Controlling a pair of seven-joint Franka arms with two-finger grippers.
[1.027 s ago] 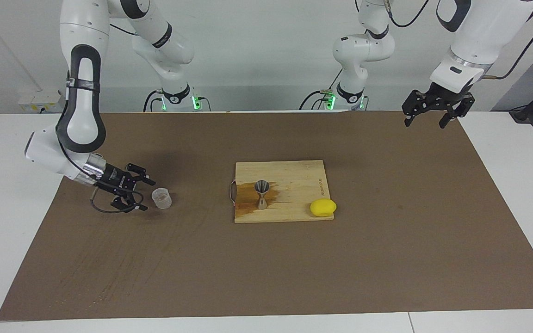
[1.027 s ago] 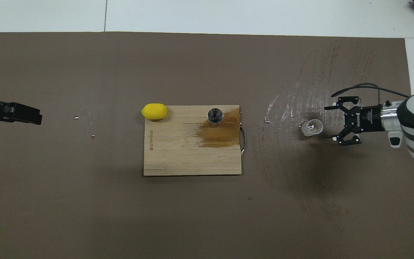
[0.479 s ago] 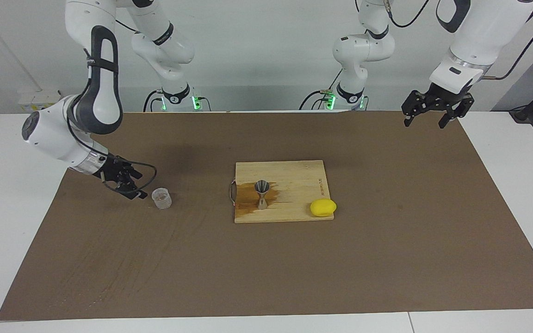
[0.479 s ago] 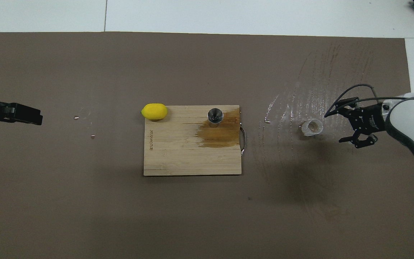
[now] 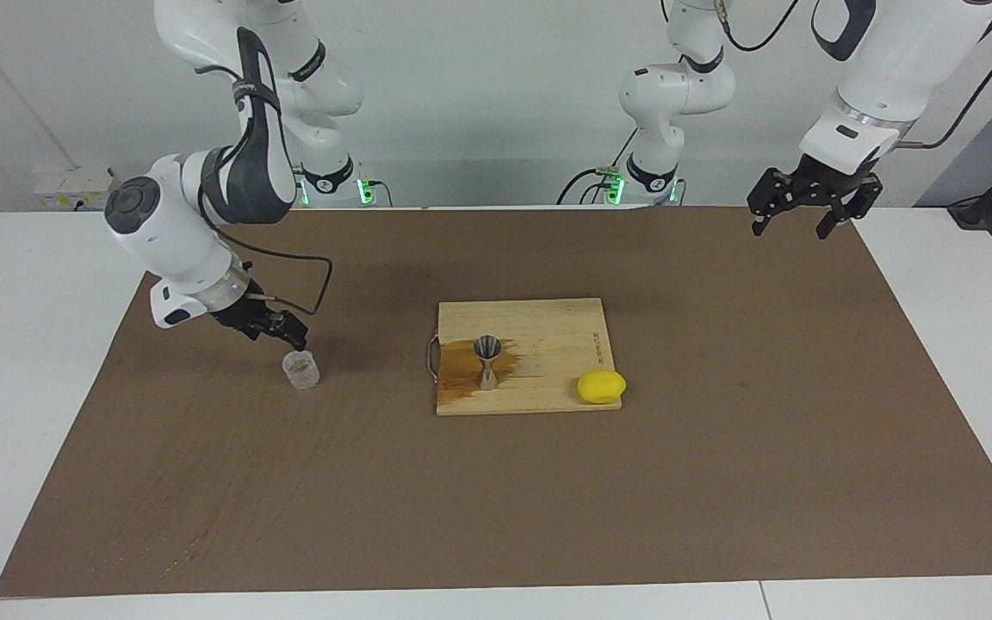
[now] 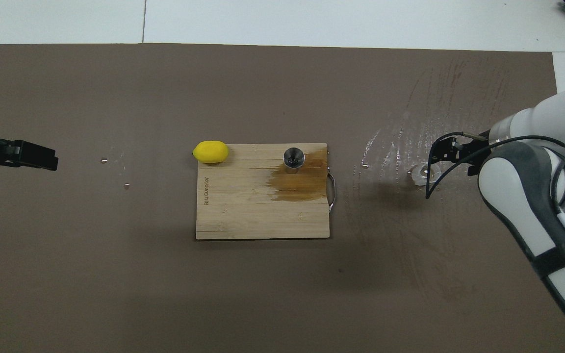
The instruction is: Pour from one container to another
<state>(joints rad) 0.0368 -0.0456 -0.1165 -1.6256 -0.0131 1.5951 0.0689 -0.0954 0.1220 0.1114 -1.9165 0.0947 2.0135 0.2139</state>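
Bright even light, soft shadows, sharp

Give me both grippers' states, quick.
Right gripper: just above the tiny clear plastic cup, holding nothing; open.
Left gripper: open, empty, waiting over the brown mat's side edge.

A wooden cutting board (image 6: 263, 206) lies mid-worktop on the brown mat (image 6: 263, 294), a dark wet stain (image 6: 299, 181) spread across its corner toward the right arm's end. The metal jigger (image 6: 293, 159) stands upright at the stain's edge, along the board's edge farthest from the robots. A yellow lemon (image 6: 210, 151) sits on the board's other corner on that edge. The clear plastic cup (image 6: 425, 173) stands near the right arm's end, the right claw (image 6: 447, 151) just beside it. The left claw (image 6: 32, 156) hangs at the worktop's left-arm edge.
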